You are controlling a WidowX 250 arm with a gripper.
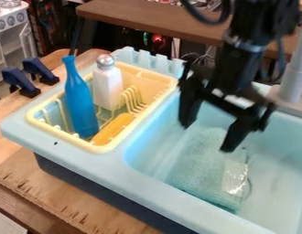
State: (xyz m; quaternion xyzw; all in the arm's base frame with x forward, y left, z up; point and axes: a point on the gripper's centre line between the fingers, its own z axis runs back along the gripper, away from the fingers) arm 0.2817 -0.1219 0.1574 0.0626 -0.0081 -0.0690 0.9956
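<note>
The black two-finger gripper point(207, 136) hangs over the pale blue toy sink point(196, 204), its fingers spread wide apart with nothing held between them. Below the fingertips, on the basin floor, lies a flat, textured, teal, cloth-like piece point(199, 167); it may be a mesh cloth or a thin bag, though the view is too poor to settle which. It stretches from beneath the gripper toward the near side of the basin, and the fingertips appear to be above it, apart from it. A shiny, pale patch point(234, 176) shows on its right-hand part in the view, just below the lower fingertip.

Beside the basin, on the left of the view, a pale yellow dish rack point(98, 148) is set into the sink unit. Inside it, a blue bottle point(80, 100) leans slightly, and a white shaker with a silver domed top point(107, 87) stands behind it. A yellow, elongated, corn-like piece point(114, 129) lies at the rack's near end, just beside the bottle's base. A grey faucet post point(295, 73) rises at the basin's far right. Two dark blue clamps point(19, 84) point(40, 71) sit on the wooden worktop point(31, 176) beyond the rack.
</note>
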